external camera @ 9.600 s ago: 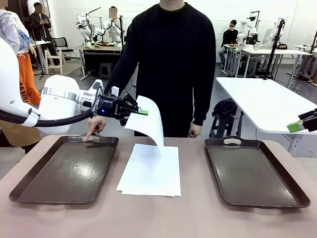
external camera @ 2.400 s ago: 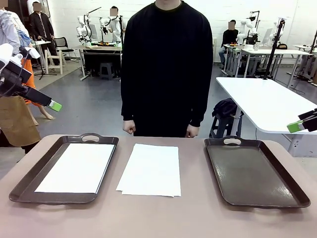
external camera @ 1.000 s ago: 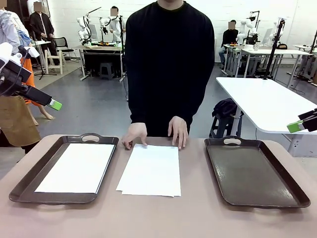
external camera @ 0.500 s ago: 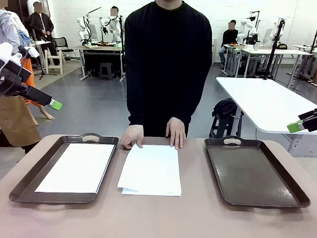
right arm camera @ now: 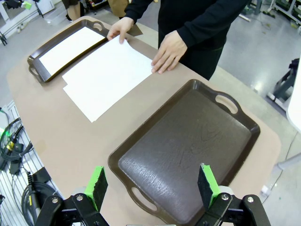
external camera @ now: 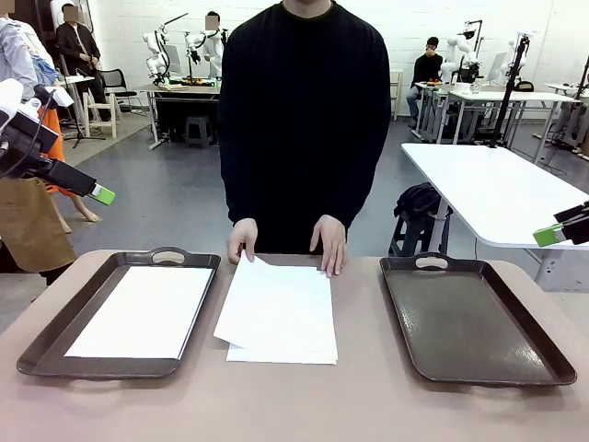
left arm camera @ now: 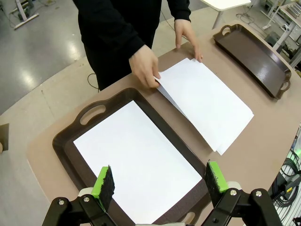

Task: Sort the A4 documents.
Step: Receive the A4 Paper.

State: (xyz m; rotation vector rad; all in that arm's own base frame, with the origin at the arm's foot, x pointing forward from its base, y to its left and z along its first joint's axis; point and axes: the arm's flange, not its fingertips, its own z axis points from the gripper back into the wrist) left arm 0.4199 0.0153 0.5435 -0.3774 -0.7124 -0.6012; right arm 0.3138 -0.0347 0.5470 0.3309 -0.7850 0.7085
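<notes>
A stack of white A4 documents [external camera: 278, 311] lies in the middle of the table between two dark brown trays. One more sheet [external camera: 140, 310] lies flat in the left tray [external camera: 37, 345]. The person's hand [external camera: 242, 241] lifts the far left corner of the top sheet, and the other hand [external camera: 329, 243] rests on the stack's far edge. My left gripper [external camera: 99, 195] hangs open high at the far left, above the left tray and its sheet [left arm camera: 136, 160]. My right gripper [external camera: 549, 235] stays open at the right edge, above the empty right tray [right arm camera: 188, 141].
The right tray [external camera: 469, 322] holds nothing. Bare table surface runs along the near edge in front of the trays and the stack. A white table [external camera: 497, 189] stands behind on the right.
The person's hand has picked up the top sheet's far left corner, and that sheet now lies skewed on the stack. Only my left arm has moved.
</notes>
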